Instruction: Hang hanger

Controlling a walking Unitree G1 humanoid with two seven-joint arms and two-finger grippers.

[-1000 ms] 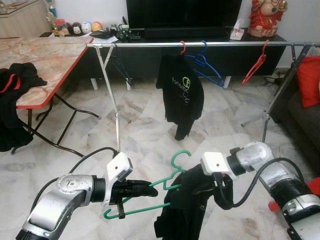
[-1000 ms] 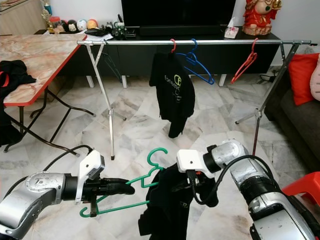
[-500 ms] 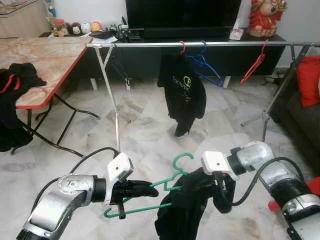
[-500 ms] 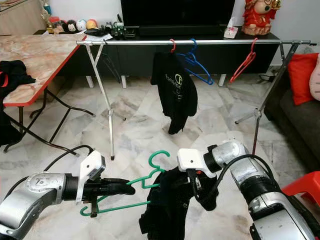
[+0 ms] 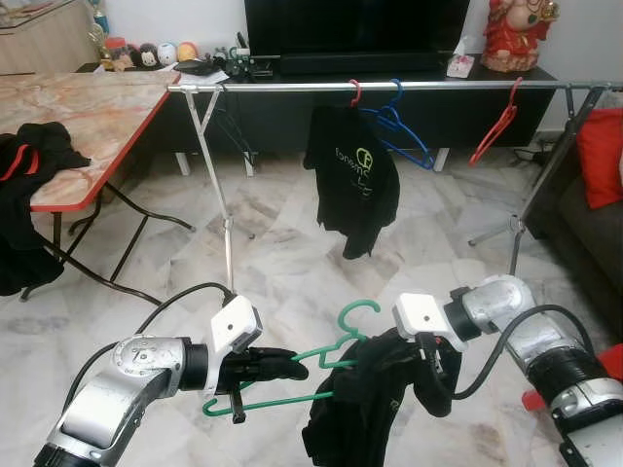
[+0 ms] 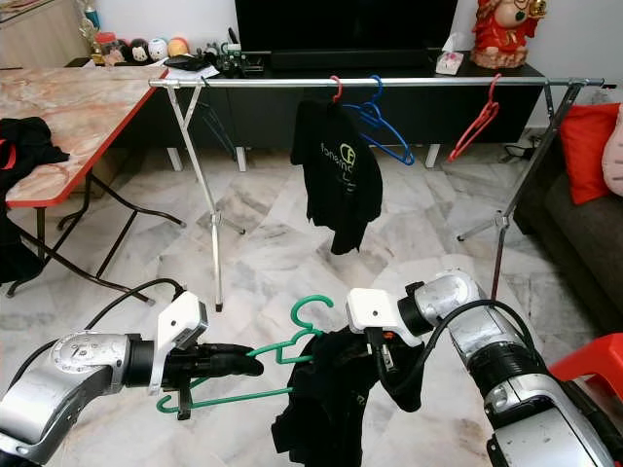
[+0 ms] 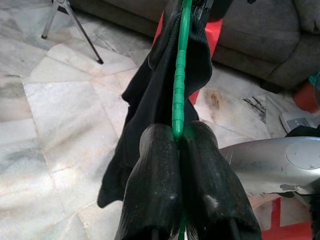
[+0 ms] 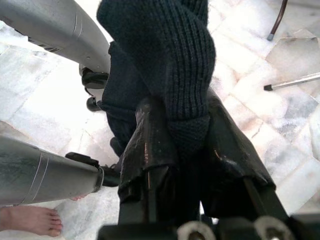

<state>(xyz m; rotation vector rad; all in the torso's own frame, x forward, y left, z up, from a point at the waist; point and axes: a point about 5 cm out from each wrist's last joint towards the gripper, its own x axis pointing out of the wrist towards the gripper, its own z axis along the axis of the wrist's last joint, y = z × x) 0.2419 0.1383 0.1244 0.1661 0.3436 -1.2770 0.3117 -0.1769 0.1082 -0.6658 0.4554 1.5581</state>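
My left gripper (image 5: pixel 292 367) clamped the green hanger (image 5: pixel 336 342) low in the frame's centre. My right gripper (image 8: pixel 175 145) pinched the black shirt (image 5: pixel 355 409) draped on it, below the rail (image 5: pixel 389 86).

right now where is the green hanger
The green hanger is low in front of the robot, above the marble floor, held between the left gripper and the right gripper, with a black garment draped on it.
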